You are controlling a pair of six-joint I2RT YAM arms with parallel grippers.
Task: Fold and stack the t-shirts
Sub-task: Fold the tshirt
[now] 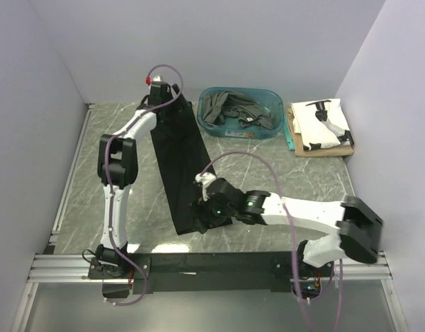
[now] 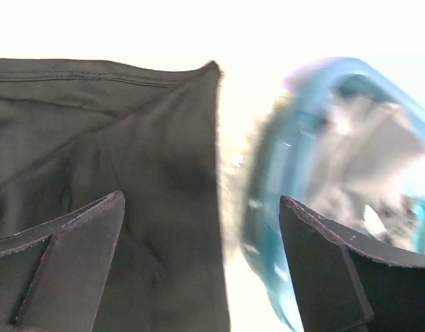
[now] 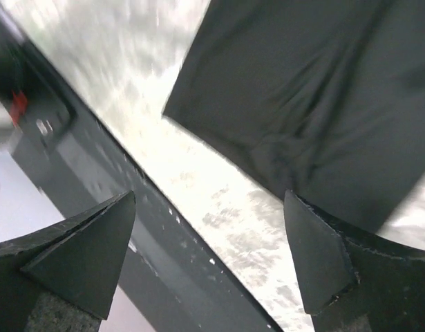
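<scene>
A plain black t-shirt, folded into a long narrow strip, lies on the marble table from the far left down toward the near middle. My left gripper hangs open over its far end; the left wrist view has the shirt's corner below the open gripper. At the strip's near end my right gripper is open with nothing in it. The right wrist view puts the shirt's near corner just ahead of that gripper. A white t-shirt with black print lies folded on a tan one at the far right.
A teal plastic tub at the back middle holds crumpled dark grey t-shirts; its rim is close to the right of the left gripper. A black rail runs along the table's near edge. White walls close in three sides.
</scene>
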